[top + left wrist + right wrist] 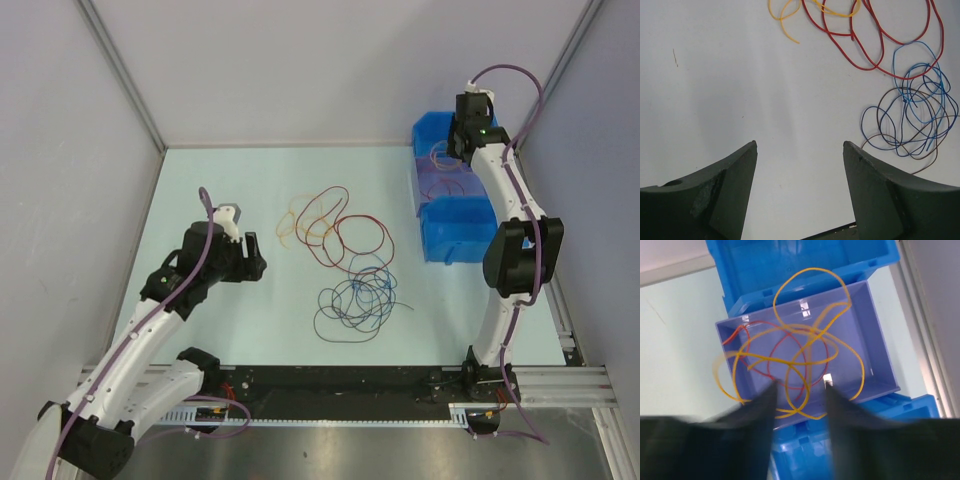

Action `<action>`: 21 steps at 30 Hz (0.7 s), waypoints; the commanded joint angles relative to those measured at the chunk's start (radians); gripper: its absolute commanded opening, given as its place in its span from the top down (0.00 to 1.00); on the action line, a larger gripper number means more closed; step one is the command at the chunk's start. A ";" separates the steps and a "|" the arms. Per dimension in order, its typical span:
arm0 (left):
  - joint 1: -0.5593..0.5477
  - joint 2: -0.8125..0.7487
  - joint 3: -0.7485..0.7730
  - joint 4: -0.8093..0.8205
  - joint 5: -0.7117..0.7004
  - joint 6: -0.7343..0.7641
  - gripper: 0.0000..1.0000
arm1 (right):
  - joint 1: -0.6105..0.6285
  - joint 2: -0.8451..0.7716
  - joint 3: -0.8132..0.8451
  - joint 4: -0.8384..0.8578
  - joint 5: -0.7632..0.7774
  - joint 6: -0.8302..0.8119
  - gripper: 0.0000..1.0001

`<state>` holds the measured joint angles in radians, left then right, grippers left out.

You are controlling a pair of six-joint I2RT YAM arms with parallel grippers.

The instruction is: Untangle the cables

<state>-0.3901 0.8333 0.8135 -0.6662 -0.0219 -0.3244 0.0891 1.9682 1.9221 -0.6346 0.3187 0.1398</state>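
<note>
Fingers [730,195] of your left hand [800,145] frame the lower edge of the left wrist view. They are spread wide, with nothing between them and only bare desk [740,75] beneath. Taking the row of blue bins [455,238] as the landmark, this hand sits low and well to the left of it, tips pointing toward it, on an arm folded forward from its base.

The loose cables [345,265] lie on the desk between that hand and the bins. Orange loops [300,225] lie farthest from the bins, red loops [365,235] come nearest without touching, and a blue and dark tangle [358,298] lies on the near side of the red.

Your right arm stands upright beside the near bin, its forearm reaching over the row. Your right hand [801,387] points down above the middle bin [865,330]. Its blurred fingers stand a little apart, gripping nothing. You cannot tell whether they touch the orange cable [809,269] looped in that bin over a red cable [742,329].
</note>
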 commanded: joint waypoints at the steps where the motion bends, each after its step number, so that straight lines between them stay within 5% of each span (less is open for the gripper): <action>1: 0.011 0.003 0.000 0.022 -0.006 -0.011 0.25 | -0.006 -0.006 0.063 0.016 0.066 0.017 0.36; 2: 0.011 0.004 0.000 0.022 -0.006 -0.011 0.25 | -0.005 -0.017 0.060 0.016 0.065 0.021 0.22; 3: 0.011 0.003 0.000 0.023 -0.006 -0.013 0.25 | -0.006 -0.023 0.058 0.018 0.063 0.033 0.20; 14: 0.017 0.012 -0.002 0.031 0.005 -0.011 0.25 | 0.092 -0.184 -0.030 0.029 0.002 0.084 0.21; 21: 0.017 0.062 0.007 0.071 0.014 -0.019 0.26 | 0.256 -0.342 -0.334 0.087 -0.040 0.174 0.21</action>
<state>-0.3805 0.8642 0.8135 -0.6548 -0.0212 -0.3248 0.2691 1.7073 1.7206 -0.5869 0.3061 0.2379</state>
